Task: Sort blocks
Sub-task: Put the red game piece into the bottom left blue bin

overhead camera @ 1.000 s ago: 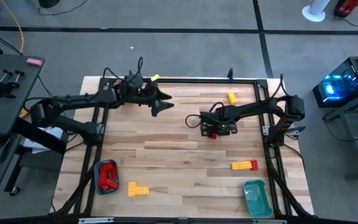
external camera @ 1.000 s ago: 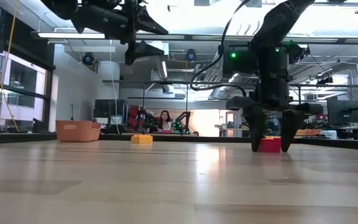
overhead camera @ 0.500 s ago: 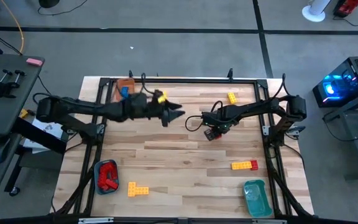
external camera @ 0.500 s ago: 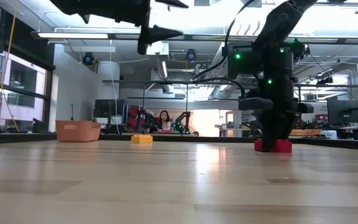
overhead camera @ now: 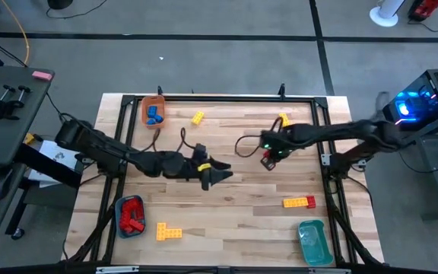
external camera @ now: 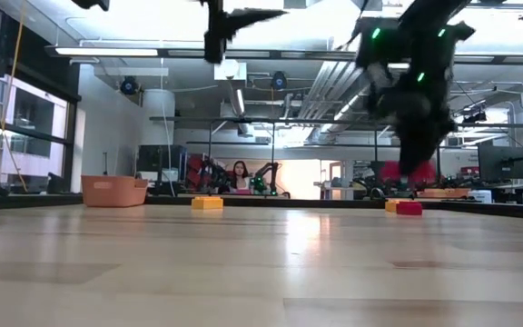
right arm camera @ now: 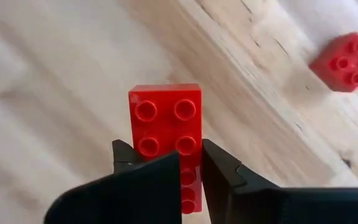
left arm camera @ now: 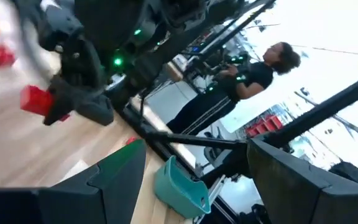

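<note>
High view shows the sorting partly done: a few small red plastic bricks (overhead camera: 131,215) lie in the blue tray (overhead camera: 120,221) near the front left corner, some blue bricks (overhead camera: 153,116) sit in the orange tray (overhead camera: 144,106) at the back left, and the teal tray (overhead camera: 312,242) at the front right looks empty. Left to sort on the wooden table (overhead camera: 234,198) are a yellow brick (overhead camera: 197,117) near the orange tray, another yellow brick (overhead camera: 284,120) at the back right, a yellow L-shaped row (overhead camera: 169,232) at the front, and a yellow and red row (overhead camera: 299,202) on the right. The right gripper (overhead camera: 268,157) has its fingers squeezed on a long red plastic brick (right arm camera: 168,137) and holds it up above the table, while a smaller red brick (right arm camera: 345,61) lies on the wood below it. The left gripper (overhead camera: 220,170) hangs over the middle of the table with its fingers spread wide and nothing in them. A second ago the right gripper was open around the red brick down on the table; now it has closed and lifted it. The left arm has swung from the back edge to the middle.
</note>
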